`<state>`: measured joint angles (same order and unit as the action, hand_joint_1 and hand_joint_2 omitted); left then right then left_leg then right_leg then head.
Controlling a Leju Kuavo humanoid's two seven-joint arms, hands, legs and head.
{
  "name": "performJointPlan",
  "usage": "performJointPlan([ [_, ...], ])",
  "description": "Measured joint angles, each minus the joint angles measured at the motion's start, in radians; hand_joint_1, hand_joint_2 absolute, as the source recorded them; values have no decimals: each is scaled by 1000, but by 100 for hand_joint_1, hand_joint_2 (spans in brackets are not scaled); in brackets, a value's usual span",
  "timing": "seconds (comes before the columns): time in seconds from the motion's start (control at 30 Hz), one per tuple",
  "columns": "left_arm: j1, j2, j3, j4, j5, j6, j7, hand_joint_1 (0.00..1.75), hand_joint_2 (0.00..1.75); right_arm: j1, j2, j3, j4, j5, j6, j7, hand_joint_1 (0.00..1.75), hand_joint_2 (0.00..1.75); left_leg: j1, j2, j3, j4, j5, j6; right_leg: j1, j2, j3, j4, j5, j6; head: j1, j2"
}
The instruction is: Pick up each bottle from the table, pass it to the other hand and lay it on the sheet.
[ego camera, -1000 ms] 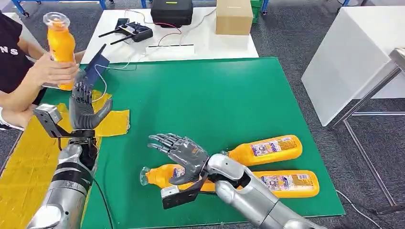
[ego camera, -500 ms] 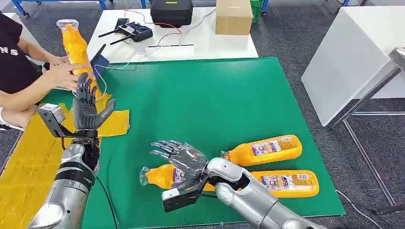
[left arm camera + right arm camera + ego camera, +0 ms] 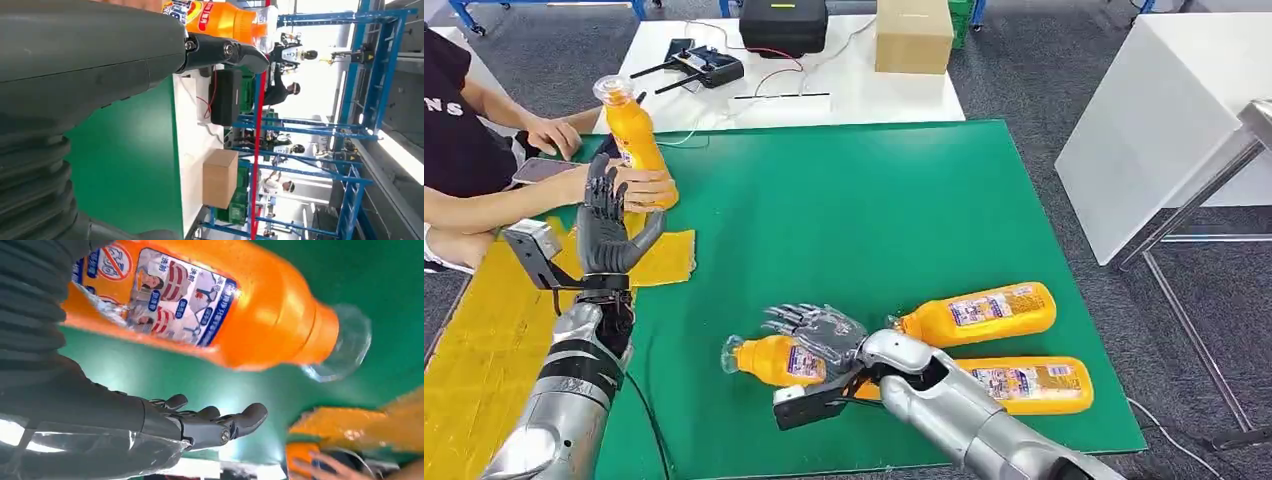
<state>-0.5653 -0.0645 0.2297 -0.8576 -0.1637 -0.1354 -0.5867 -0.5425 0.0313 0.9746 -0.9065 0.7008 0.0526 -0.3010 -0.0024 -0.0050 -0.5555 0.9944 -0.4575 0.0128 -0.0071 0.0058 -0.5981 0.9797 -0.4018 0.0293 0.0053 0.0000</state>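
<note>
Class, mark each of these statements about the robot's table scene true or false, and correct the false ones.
1. A person's hand holds an orange bottle upright at the far left of the green mat. True.
2. The left hand grips a bottle. False: it is raised, fingers apart, holding nothing.
3. The right hand is at the nearest bottle, which lies on its side. True.
4. Four bottles lie beside the right arm. False: three lie there.
5. A cardboard box stands on the white table beyond the mat. True.
</note>
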Motion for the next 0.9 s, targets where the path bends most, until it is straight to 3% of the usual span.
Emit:
performJointPlan([
  [0.57, -22, 1, 2, 33, 9, -5, -4, 0, 175, -100, 36, 76, 176, -93, 87, 12, 0, 175, 0, 1, 2, 0, 0, 0, 0, 0, 1, 0, 0, 0, 0, 0],
  [0.6, -24, 1, 2, 35, 10, -5, -4, 0, 175, -104, 39, 79, 184, -99, 88, 17, 14, 175, 0, 1, 2, 0, 0, 0, 0, 0, 1, 0, 0, 0, 0, 0],
  [0.63, -25, 1, 2, 38, 11, -5, -4, 0, 175, -109, 42, 84, 195, -106, 91, 22, 129, 175, 0, 1, 2, 0, 0, 0, 0, 0, 1, 0, 0, 0, 0, 0],
  [0.67, -28, 1, 1, 42, 11, -5, -4, 0, 175, -116, 44, 89, 206, -111, 96, 26, 159, 175, 0, 1, 3, 0, 0, 0, 0, 0, 2, 0, 0, 0, 0, 0],
  [0.7, -31, 1, 0, 45, 11, -5, -4, 0, 175, -122, 47, 93, 216, -114, 99, 27, 175, 175, 0, 1, 3, 0, 0, 0, 0, 0, 2, 0, 0, 0, 0, 0],
  [0.9, -40, 0, -3, 59, 18, -5, -4, 0, 175, -140, 61, 111, 257, -137, 104, 27, 175, 175, 0, 2, 5, 0, 0, 0, 0, 1, 4, 0, 0, 0, 0, 0],
])
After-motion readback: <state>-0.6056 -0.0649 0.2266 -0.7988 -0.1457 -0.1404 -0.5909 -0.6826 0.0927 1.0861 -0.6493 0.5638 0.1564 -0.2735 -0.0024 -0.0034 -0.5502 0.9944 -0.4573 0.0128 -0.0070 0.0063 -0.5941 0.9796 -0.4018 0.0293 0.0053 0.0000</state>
